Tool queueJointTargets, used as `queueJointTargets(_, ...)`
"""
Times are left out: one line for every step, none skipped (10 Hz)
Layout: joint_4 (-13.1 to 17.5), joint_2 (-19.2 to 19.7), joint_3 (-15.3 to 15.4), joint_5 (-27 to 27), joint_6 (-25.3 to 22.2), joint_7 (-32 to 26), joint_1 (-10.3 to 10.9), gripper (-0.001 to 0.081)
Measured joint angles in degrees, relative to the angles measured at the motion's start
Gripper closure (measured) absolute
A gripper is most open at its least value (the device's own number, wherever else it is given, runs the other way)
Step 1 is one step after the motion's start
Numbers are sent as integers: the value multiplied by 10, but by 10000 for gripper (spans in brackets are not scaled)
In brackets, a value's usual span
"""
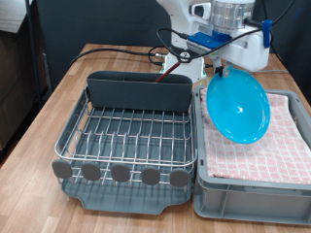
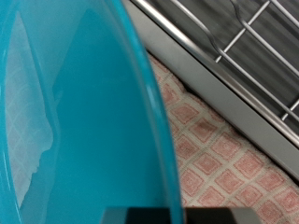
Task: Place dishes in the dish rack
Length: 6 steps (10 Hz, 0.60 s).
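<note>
Gripping the blue plate [image 1: 238, 107] at its upper rim, the end effector [image 1: 223, 68] hangs over the pink checked cloth [image 1: 282, 146]. The fingers pinch the rim, and the plate hangs tilted on edge with its concave face turned toward the exterior camera. Taking the dish rack [image 1: 126, 136] as the landmark:

- The plate is in the air just beside the rack's edge on the exterior view's right, over the cloth on the grey crate [image 1: 253, 199]. Its lower rim is near the cloth; contact cannot be determined.
- The grey crate stands directly against the rack on the exterior view's right. The cloth covers the crate's top.
- The tall grey utensil bin [image 1: 136, 92] sits along the rack's far side, toward the exterior view's top.
- The wire grid of the rack carries no dishes.
- Rack and crate both rest on the wooden counter [image 1: 49, 107].

In the wrist view, the plate [image 2: 75, 112] fills most of the picture, with the cloth [image 2: 224, 149] beyond it and the rack's wires [image 2: 252, 37] past the cloth's edge.
</note>
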Motion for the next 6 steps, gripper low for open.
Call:
queueJointTargets(0, 1, 0, 2, 1, 0, 0, 782)
queueJointTargets(1, 1, 0, -7, -10, 0, 0, 782)
queueJointTargets(7, 0, 1, -28, -37, 0, 0, 782)
queueJointTargets(17, -3, 1, -55, -63, -4, 0, 782)
queueJointTargets(26, -7, 1, -83, -81, -18, 0, 782)
queueJointTargets(35, -12, 0, -104, -94, -44, 0, 782)
